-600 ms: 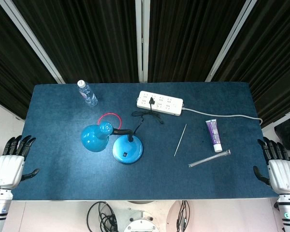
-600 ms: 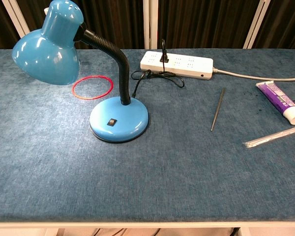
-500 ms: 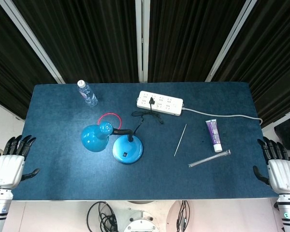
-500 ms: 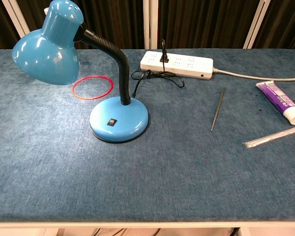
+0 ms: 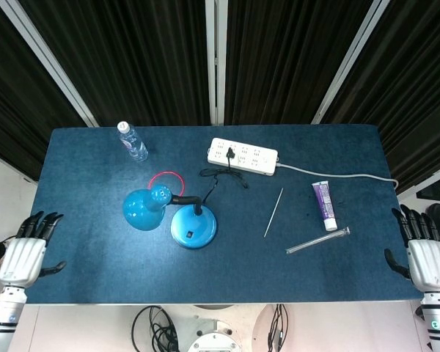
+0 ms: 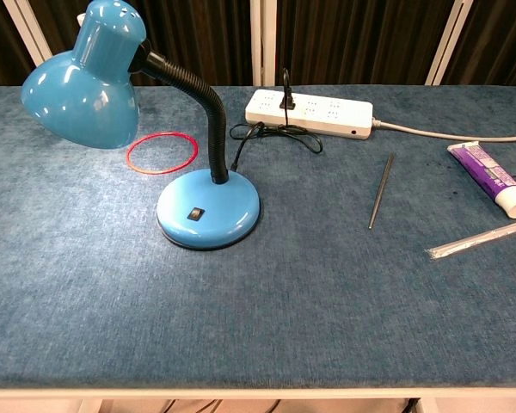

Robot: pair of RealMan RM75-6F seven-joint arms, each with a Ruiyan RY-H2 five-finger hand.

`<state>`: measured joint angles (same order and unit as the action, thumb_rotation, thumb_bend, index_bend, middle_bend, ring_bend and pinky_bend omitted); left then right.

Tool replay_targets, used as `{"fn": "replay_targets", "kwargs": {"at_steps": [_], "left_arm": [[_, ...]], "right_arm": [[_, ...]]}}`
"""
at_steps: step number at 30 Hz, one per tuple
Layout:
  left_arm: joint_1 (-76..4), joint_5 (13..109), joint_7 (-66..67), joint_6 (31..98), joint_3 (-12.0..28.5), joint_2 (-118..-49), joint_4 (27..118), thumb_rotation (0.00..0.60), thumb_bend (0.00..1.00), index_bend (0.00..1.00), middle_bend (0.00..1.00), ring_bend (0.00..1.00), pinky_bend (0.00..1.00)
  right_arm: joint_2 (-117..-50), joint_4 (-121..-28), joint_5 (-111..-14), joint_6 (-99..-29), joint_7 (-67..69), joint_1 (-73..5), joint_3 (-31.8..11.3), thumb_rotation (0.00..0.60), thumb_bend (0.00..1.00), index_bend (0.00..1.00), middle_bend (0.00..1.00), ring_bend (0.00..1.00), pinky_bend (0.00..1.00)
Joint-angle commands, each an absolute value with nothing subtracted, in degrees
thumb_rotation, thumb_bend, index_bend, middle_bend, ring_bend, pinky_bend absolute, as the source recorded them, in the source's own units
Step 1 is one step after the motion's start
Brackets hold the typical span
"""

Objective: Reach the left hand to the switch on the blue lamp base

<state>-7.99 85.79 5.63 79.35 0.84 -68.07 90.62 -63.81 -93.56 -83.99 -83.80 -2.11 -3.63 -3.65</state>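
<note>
Nowhere legible writing — purple tube [image 6: 490,179] label blurred, switch [image 6: 194,212] unmarked.

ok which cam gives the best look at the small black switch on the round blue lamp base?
Chest view: the small black switch sits large and unobstructed on the round blue lamp base. Head view shows the switch only as a tiny dark speck from above.

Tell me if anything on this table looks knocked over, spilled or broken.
The water bottle stands upright near the far left corner. The lamp stands upright, plugged into the power strip. No spill or damage shows.
</note>
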Motion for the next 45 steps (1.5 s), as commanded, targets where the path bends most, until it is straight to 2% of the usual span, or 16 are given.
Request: {"fn": "replay_targets", "kwargs": {"at_steps": [1, 2, 3, 4, 5, 6, 8, 9, 12, 25, 45], "left_arm": [[-8.2, 87.5, 2.5, 80.3, 0.2, -71.7, 88.3, 0.6, 0.16, 0.11, 0.21, 0.11, 0.22], [-8.2, 88.1, 1.7, 80.8, 0.2, -72.9, 87.3, 0.6, 0.17, 0.12, 0.25, 0.16, 0.26], [-8.3, 88.7, 1.0, 81.2, 0.2, -74.2, 86.4, 0.6, 0.2, 0.14, 0.31, 0.25, 0.34], [-8.5, 89.3, 0.7, 81.4, 0.2, -75.8, 85.3, 0.6, 0.22, 0.16, 0.42, 0.39, 0.45], [-8.9, 89.7, 1.3, 80.8, 0.0, -77.1, 84.5, 0.6, 0.24, 0.17, 0.5, 0.48, 0.52], [-9.2, 89.7, 1.8, 79.9, -0.3, -77.4, 84.3, 0.6, 0.26, 0.18, 0.63, 0.63, 0.63], [-10.9, 89.0, 4.6, 74.9, -1.5, -78.0, 85.0, 0.6, 0.3, 0.17, 0.76, 0.75, 0.73], [-11.6, 88.9, 5.7, 73.3, -1.9, -78.2, 85.5, 0.6, 0.32, 0.17, 0.78, 0.77, 0.74], [-12.9, 88.8, 7.7, 71.0, -2.0, -79.3, 85.9, 0.6, 0.34, 0.16, 0.82, 0.8, 0.76], [-20.0, 88.4, 9.2, 62.9, -0.3, -86.1, 85.4, 0.6, 0.41, 0.13, 0.84, 0.8, 0.76], [-26.1, 85.9, 11.6, 58.5, 1.4, -91.1, 85.7, 0.6, 0.43, 0.14, 0.85, 0.81, 0.76]], "right_arm": [[-63.8, -93.7, -84.0, -83.8, -2.1, -3.7, -3.7, 0.6, 0.3, 0.0, 0.0, 0.0, 0.0], [-63.7, -93.8, -84.0, -83.8, -2.1, -3.7, -3.7, 0.6, 0.3, 0.0, 0.0, 0.0, 0.0], [-63.7, -93.9, -84.1, -83.8, -2.1, -3.7, -3.7, 0.6, 0.3, 0.0, 0.0, 0.0, 0.0], [-63.6, -94.1, -84.2, -83.8, -2.1, -3.8, -3.7, 0.6, 0.3, 0.0, 0.0, 0.0, 0.0], [-63.4, -94.2, -84.4, -83.8, -2.2, -3.8, -3.8, 0.6, 0.3, 0.0, 0.0, 0.0, 0.0], [-63.3, -94.3, -84.4, -83.9, -2.2, -3.9, -3.8, 0.6, 0.3, 0.0, 0.0, 0.0, 0.0], [-63.0, -94.6, -84.7, -83.9, -2.3, -3.9, -3.8, 0.6, 0.3, 0.0, 0.0, 0.0, 0.0], [-62.9, -94.7, -84.7, -84.0, -2.3, -4.0, -3.8, 0.6, 0.3, 0.0, 0.0, 0.0, 0.0], [-62.7, -94.9, -84.9, -84.0, -2.2, -4.0, -3.9, 0.6, 0.3, 0.0, 0.0, 0.0, 0.0], [-61.9, -94.9, -83.6, -83.8, -1.6, -3.9, -4.3, 0.6, 0.31, 0.0, 0.0, 0.0, 0.0], [-61.8, -94.2, -82.9, -82.5, -0.6, -4.2, -4.2, 0.6, 0.31, 0.0, 0.0, 0.0, 0.0]]}}
